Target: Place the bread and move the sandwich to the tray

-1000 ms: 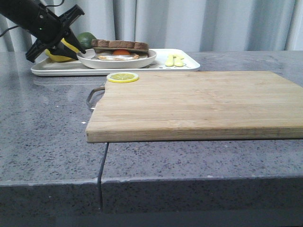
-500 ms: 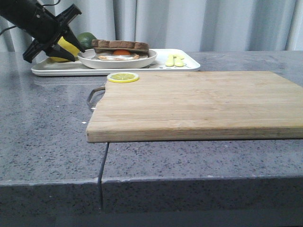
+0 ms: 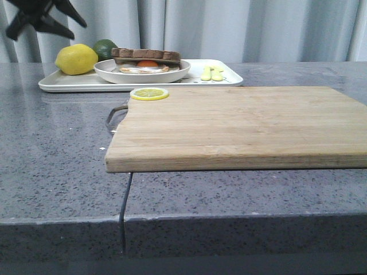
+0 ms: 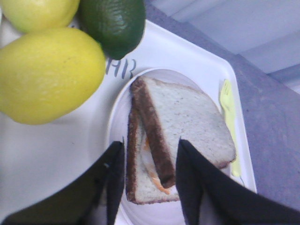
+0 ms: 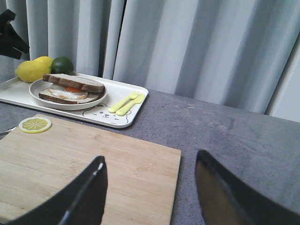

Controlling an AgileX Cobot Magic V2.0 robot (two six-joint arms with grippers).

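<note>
The sandwich, a fried egg with an orange yolk between brown-crusted bread slices, lies on a round white plate on the white tray at the back left. The top bread slice sits skewed over the egg. My left gripper hangs open and empty high above the tray's left end; in the left wrist view it is open with the sandwich below its fingers. My right gripper is open and empty above the right part of the wooden cutting board.
A lemon and a lime lie on the tray's left end, and a yellow fork and spoon on its right end. A lemon slice lies on the large cutting board's far left corner. Curtains hang behind.
My left gripper has risen up and to the left, away from the plate's left side, and the lemon now shows fully. The sandwich and tray have not moved.
</note>
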